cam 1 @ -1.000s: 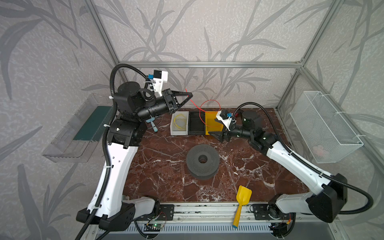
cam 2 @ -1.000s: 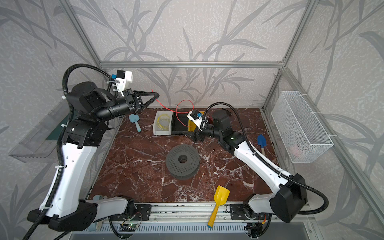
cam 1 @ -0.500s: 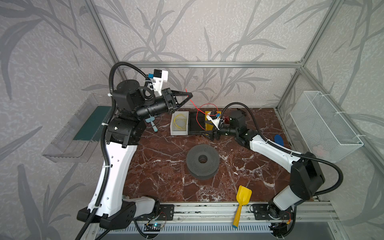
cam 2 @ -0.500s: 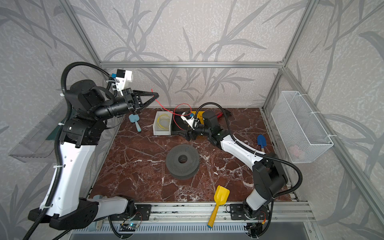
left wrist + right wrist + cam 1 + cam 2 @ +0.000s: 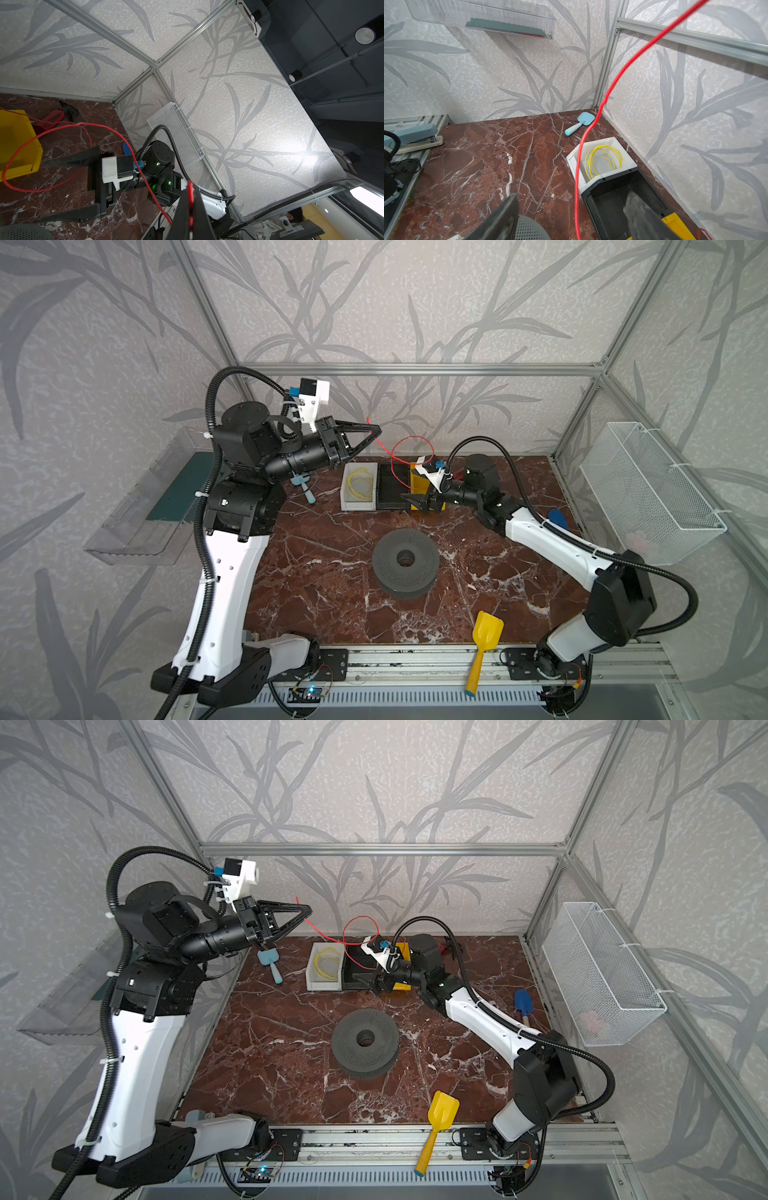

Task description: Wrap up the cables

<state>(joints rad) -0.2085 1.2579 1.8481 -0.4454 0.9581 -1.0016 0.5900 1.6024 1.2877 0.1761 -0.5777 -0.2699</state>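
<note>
Marbled red-brown worktop (image 5: 324, 572) fills a leaf-patterned enclosure. High over its 11 o'clock corner the left tool (image 5: 375, 432) has its fingers pressed together, pinching the red cable (image 5: 576, 187) near its end. That cable sags, curls into an airborne loop and drops toward the black bin (image 5: 388, 489) at 12 o'clock. Well above that bin's near edge the right tool (image 5: 415, 502) hovers, fingers spread; the cable hangs between them, contact unclear. Coiled in the white bin (image 5: 345, 493) just beside lies the yellow cable (image 5: 604, 146). At centre rests the grey spool (image 5: 386, 568).
</note>
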